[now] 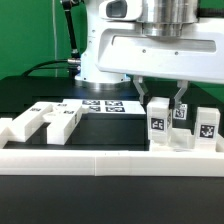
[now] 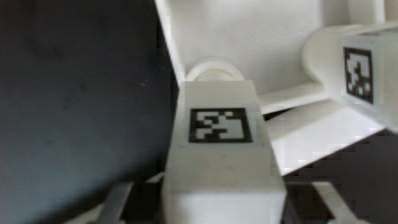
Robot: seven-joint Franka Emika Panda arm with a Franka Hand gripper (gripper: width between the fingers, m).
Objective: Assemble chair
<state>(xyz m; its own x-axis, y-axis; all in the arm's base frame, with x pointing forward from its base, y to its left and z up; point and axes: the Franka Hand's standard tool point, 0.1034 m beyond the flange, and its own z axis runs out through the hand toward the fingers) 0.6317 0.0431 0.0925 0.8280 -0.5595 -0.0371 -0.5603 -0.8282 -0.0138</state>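
The chair is partly put together from white plastic parts with black-and-white tags. In the wrist view a white tagged post (image 2: 217, 150) fills the space between my fingers, and my gripper (image 2: 217, 203) is shut on it. Beyond it lie a white slab (image 2: 302, 125) and another tagged part (image 2: 361, 70). In the exterior view my gripper (image 1: 166, 103) reaches down at the right over the tagged post (image 1: 157, 122), with two more tagged parts (image 1: 207, 126) beside and behind it. More white parts (image 1: 58, 121) lie at the exterior view's left.
A long low white rail (image 1: 110, 158) runs along the front of the black table. The marker board (image 1: 103, 104) lies flat behind the middle, in front of the robot's base. Dark cables hang at the back left.
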